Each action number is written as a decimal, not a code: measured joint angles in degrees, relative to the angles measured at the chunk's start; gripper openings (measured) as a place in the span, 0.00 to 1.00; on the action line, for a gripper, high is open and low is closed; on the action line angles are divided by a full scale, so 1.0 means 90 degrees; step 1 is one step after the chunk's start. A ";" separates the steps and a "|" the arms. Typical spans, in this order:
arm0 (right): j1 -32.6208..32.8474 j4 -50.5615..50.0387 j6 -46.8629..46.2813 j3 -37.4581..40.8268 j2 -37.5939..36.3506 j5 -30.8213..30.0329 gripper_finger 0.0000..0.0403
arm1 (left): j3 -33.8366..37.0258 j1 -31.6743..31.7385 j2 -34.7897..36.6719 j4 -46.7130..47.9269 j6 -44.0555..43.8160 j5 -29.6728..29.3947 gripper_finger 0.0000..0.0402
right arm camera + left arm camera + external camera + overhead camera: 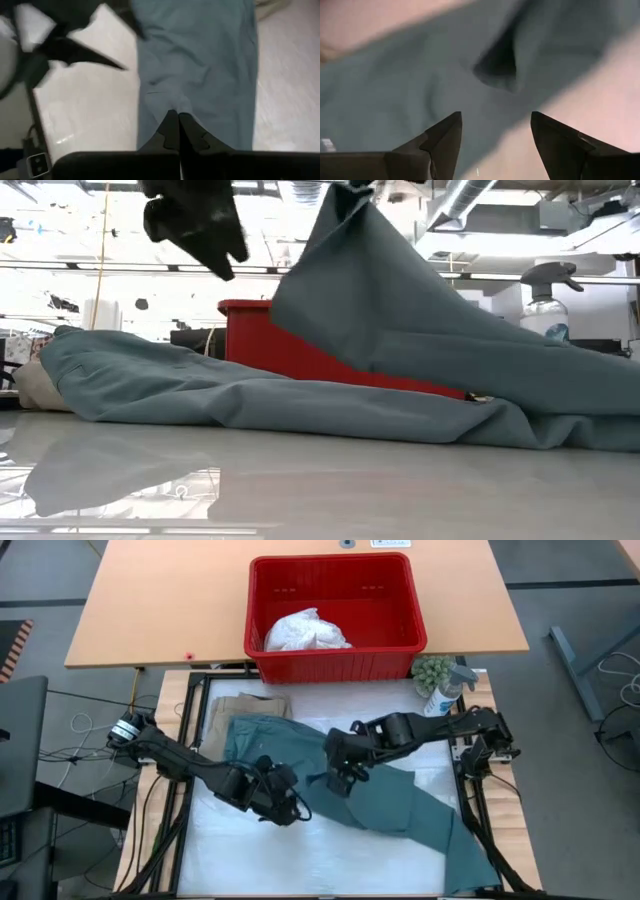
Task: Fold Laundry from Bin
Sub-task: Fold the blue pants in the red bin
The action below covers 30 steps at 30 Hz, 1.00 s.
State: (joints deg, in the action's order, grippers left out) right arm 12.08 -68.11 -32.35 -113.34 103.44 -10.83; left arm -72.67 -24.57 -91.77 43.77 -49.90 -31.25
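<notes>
Nearest, over the front of the white bench (330, 860), the left gripper (495, 131) is hovering with its jaws released above the edge of the dark teal-green garment (400, 795), probably lining up a second hold. Just beyond, the right gripper (176, 120) is pinching a fold of that garment with jaws clenched, lifting it into a peak, likely to spread it for folding. Farther back, the beige-khaki garment (245, 703) is lying half under the teal one, and the white garment (305, 632) is waiting in the red bin (330, 665).

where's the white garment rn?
In the high view the white garment lies bunched inside the red bin, toward its left side, at the far edge of the work surface beyond the teal garment.
</notes>
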 joint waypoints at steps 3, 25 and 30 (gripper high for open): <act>-0.0032 0.0060 0.0145 0.0000 -0.0027 0.0051 0.03 | 0.0096 -0.0069 0.0002 0.0041 -0.0497 -0.0649 0.56; -0.0269 0.0176 0.1090 0.0000 -0.0044 0.0449 0.03 | 0.2451 -0.0663 -0.0010 -0.4977 -0.0342 -0.1864 0.58; -0.0336 0.0280 0.1191 0.0000 -0.0044 0.0554 0.03 | 0.2449 -0.0508 -0.0012 -0.5118 0.0480 -0.1686 0.65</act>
State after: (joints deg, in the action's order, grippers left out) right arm 9.05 -65.59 -21.64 -113.34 103.04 -5.84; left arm -50.63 -29.14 -91.88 -2.29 -45.58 -46.42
